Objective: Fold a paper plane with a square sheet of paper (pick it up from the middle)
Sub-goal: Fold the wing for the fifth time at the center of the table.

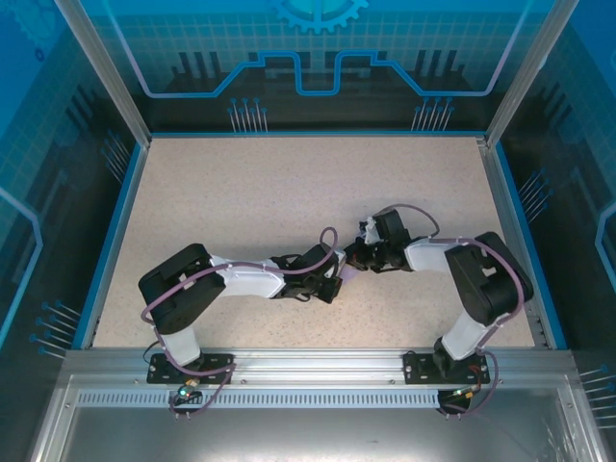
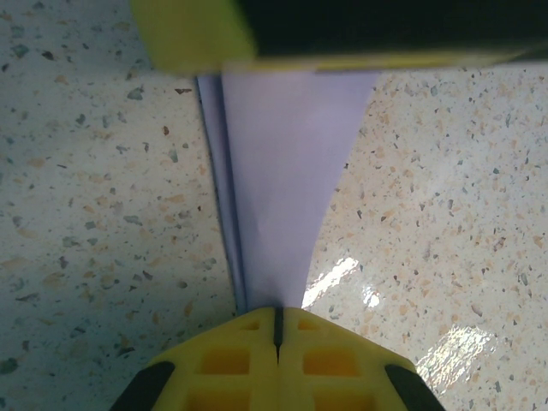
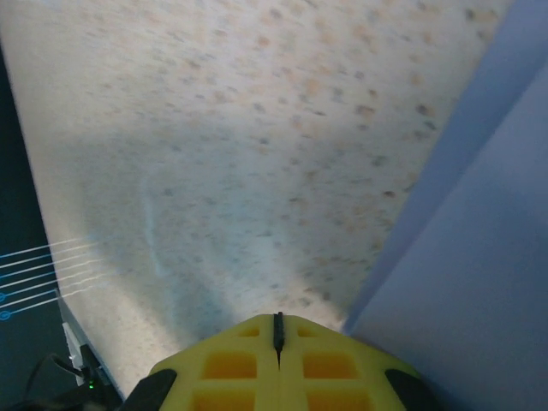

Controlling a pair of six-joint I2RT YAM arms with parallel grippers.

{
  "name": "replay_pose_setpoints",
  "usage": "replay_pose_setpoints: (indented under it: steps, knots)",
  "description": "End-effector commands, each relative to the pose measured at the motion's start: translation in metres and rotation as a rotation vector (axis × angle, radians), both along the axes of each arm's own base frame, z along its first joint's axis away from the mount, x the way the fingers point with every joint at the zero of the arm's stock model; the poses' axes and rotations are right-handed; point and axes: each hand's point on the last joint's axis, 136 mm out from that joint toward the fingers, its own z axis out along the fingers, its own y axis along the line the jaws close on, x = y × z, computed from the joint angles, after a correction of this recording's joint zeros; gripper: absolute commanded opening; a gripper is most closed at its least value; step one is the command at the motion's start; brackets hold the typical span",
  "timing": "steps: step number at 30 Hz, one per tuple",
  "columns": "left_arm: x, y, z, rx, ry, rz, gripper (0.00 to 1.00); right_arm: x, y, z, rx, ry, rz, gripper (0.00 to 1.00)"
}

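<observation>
- From above, the left arm [image 1: 241,279] and the right arm [image 1: 443,260] meet nose to nose just right of the centre of the table [image 1: 241,183]. Their dark wrists cover almost everything between them.
- A sliver of the folded lilac paper [image 1: 348,276] peeks out beneath them, too small to read its shape.
- Down at the left wrist, the left fingers [image 2: 282,321] sit pressed together at the bottom edge, with the seam closed.
- The paper [image 2: 287,171] lies flat on the table here, tapering from a wide top to a narrow tip that runs right up to those fingertips. I cannot tell whether the tip is pinched or merely tucked under them.
- Stacked layers show along its left edge.
- A blurred yellow-and-black block [image 2: 193,34], cut off by the top of the frame, hides the paper's wide end.
- Over at the right wrist, the right fingers [image 3: 282,330] are pressed together too, at bottom centre.
- Here the paper [image 3: 479,257] takes the right side, soft-focused and cut off by the frame, and its edge runs down to the fingertips. Whether they grip it or just touch it is unclear.
</observation>
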Motion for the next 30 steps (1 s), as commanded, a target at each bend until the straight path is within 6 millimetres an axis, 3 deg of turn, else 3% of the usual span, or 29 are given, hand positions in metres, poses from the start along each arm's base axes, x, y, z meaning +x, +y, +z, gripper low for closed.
replay_pose_setpoints:
  steps: [1, 7, 17, 30]
  knots:
    - [-0.033, 0.049, -0.053, 0.2, 0.16, 0.018, 0.0, 0.006, 0.009, -0.008, 0.005, 0.004, 0.022, 0.02]
    - [-0.034, 0.051, -0.051, 0.202, 0.159, 0.016, 0.0, 0.019, -0.012, -0.019, -0.093, -0.016, 0.009, 0.02]
    - [-0.037, 0.06, -0.055, 0.229, 0.174, 0.013, 0.0, 0.05, -0.035, -0.019, -0.157, -0.031, -0.007, 0.02]
    - [-0.044, 0.069, -0.054, 0.234, 0.187, 0.022, 0.0, 0.092, -0.062, -0.022, -0.145, -0.038, -0.067, 0.02]
